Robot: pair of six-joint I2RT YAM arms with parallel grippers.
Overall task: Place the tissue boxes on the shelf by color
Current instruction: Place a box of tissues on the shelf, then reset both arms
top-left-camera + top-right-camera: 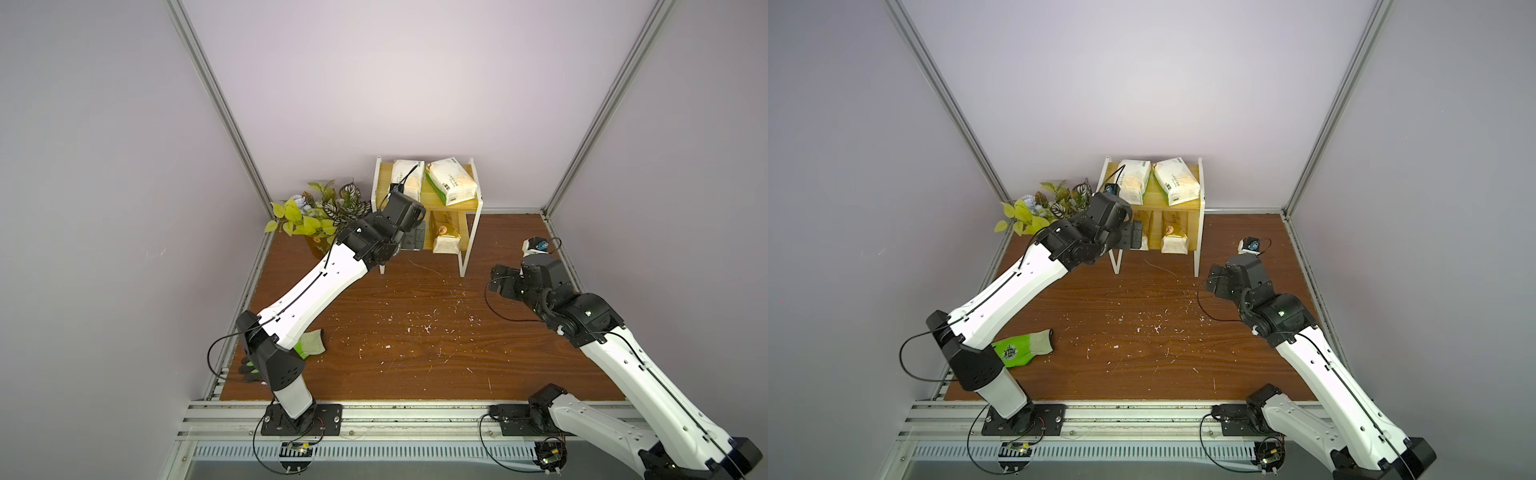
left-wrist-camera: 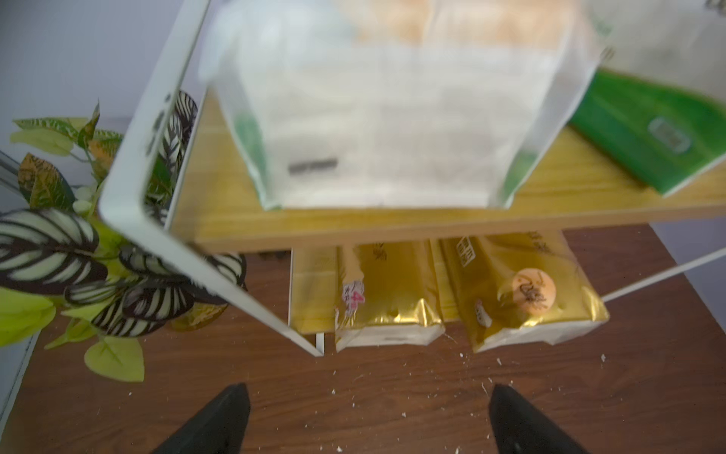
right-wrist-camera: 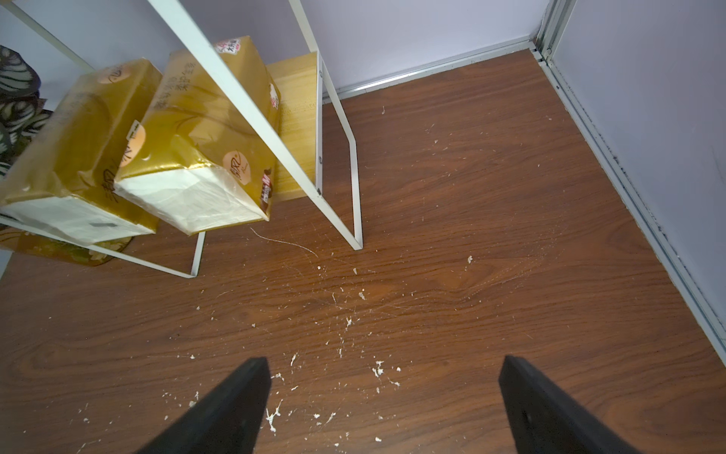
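Top views: shelf [image 1: 430, 194] holds two white tissue packs [image 1: 451, 183] on its pale wooden upper board and two gold packs [image 1: 1174, 241] below. Sorted by color, so the task looks finished.
Left wrist: left pincer [image 2: 367, 393] spread apart, empty, facing the crinkly foil ends.
Right wrist: right pincer [image 3: 385, 365] apart, empty, over the scuffed woodgrain counter [image 3: 471, 196].

Blurred, part-hidden
White pack [image 2: 385, 118] just ahead of left hand [image 2: 369, 397] blurred, print unreadable; left arm [image 1: 1017, 286] part-covers one gold pack [image 1: 1144, 243].
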